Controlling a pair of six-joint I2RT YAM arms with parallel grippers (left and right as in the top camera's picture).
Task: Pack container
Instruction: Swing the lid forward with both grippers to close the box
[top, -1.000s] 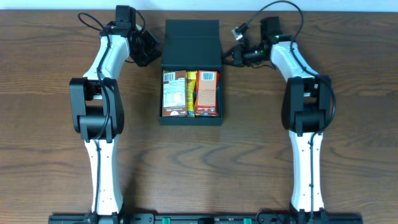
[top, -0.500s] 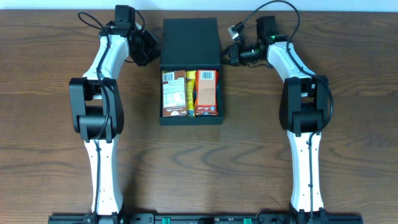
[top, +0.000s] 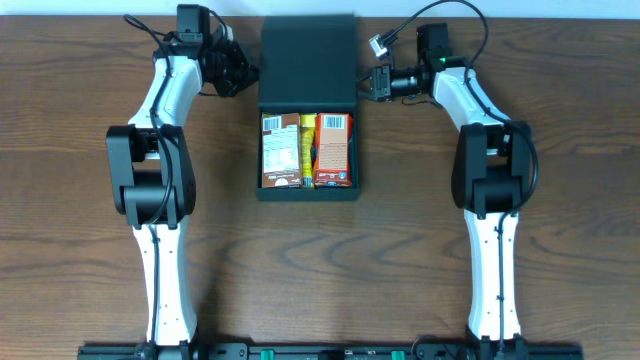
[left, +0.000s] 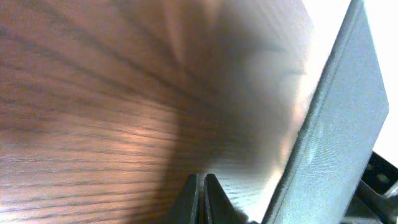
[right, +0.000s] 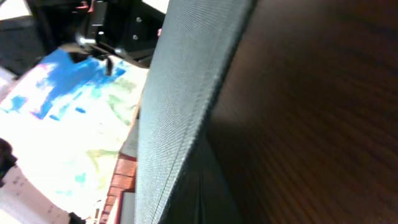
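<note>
The container (top: 306, 192) is a dark teal-black box at the table's centre back, its flap lid (top: 307, 60) open behind it. Inside lie a brown packet (top: 281, 150), a narrow yellow packet (top: 308, 150) and an orange-red packet (top: 333, 150). My left gripper (top: 238, 72) is shut and empty just left of the lid; in the left wrist view its fingers (left: 200, 190) are pressed together over the wood beside the lid's edge (left: 336, 124). My right gripper (top: 370, 84) is against the lid's right edge (right: 186, 93), with its dark fingers (right: 202, 199) together under it.
The brown wooden table (top: 90, 230) lies all around the box. Both white arms reach to the back of the table, with cables (top: 395, 30) looping above the right wrist. The table's back edge runs just behind the lid.
The lid now looks longer and reaches further towards the table's back edge. My left gripper has moved back a little; my right gripper has stayed at the lid's right edge.
</note>
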